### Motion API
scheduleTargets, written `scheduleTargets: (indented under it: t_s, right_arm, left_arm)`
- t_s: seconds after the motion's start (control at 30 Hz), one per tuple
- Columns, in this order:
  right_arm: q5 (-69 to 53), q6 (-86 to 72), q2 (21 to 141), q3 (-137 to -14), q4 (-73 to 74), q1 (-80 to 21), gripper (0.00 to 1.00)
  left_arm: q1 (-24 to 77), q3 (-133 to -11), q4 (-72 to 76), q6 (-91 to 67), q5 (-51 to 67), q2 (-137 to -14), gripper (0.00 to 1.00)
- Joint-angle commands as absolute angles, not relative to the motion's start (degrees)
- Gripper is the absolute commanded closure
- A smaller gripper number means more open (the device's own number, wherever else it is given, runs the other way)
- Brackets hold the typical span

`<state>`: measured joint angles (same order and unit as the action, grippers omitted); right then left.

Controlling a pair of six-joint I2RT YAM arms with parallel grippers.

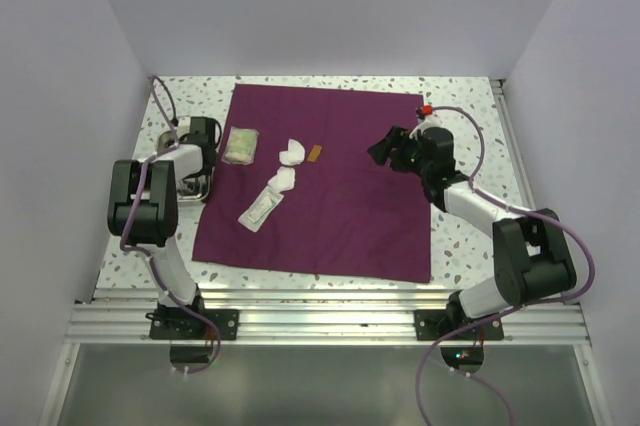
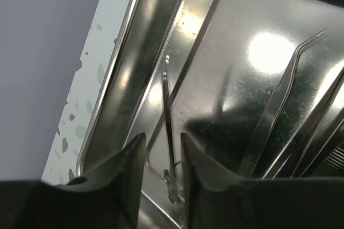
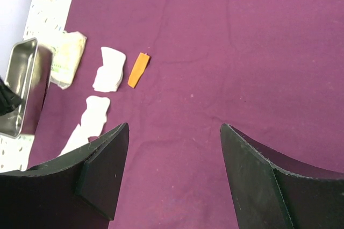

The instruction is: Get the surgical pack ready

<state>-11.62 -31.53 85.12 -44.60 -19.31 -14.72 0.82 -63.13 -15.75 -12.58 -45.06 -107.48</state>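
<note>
1. Top view: cloth [image 1: 340, 196] spread on table [image 1: 205, 96]; gauze [image 1: 292, 153], packet [image 1: 241, 144] near its left edge;
2. Left wrist shows tray [image 2: 134, 78] inside: left gripper [image 2: 163, 143] slightly parted astride thin instrument [image 2: 167, 116], not pinching;
3. Right wrist: right gripper [image 3: 173, 132] gaping, empty, above cloth; tray beside cloth's left edge.

A speckled white table [image 1: 205, 96] sits between plain pale walls [image 1: 330, 6].

The speckled counter [image 1: 200, 91] carries a plum cloth [image 1: 340, 206] spread flat across its middle. A steel tray [image 3: 24, 86] sits at nine o'clock, just beside the cloth.
</note>
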Motion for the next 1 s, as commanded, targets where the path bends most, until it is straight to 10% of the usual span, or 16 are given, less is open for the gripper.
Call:
scheduleTargets:
  t_s: [0.0, 0.4, 0.77, 0.97]
  right_arm:
    - [-12.2, -31.6, 85.6, -44.4, -22.2, -15.1, 0.28]
    - [-11.8, -30.9, 87.5, -46.7, -20.3, -17.9, 0.28]
    - [-10.9, -29.5, 86.8, -48.6, -16.3, -21.4, 0.28]
    - [-10.7, -28.0, 84.3, -46.6, -15.2, -22.1, 0.30]
  left_arm:
    - [0.5, -66.0, -14.2, -13.6, -47.5, -107.3, 0.58]
    - [1.6, -62.6, -14.5, -15.5, -41.1, -95.6, 0.42]
    - [3.2, -58.6, -7.5, -17.5, -6.1, -84.6, 0.28]
    - [12.0, -65.8, -10.5, -12.9, -10.4, -92.6, 0.24]
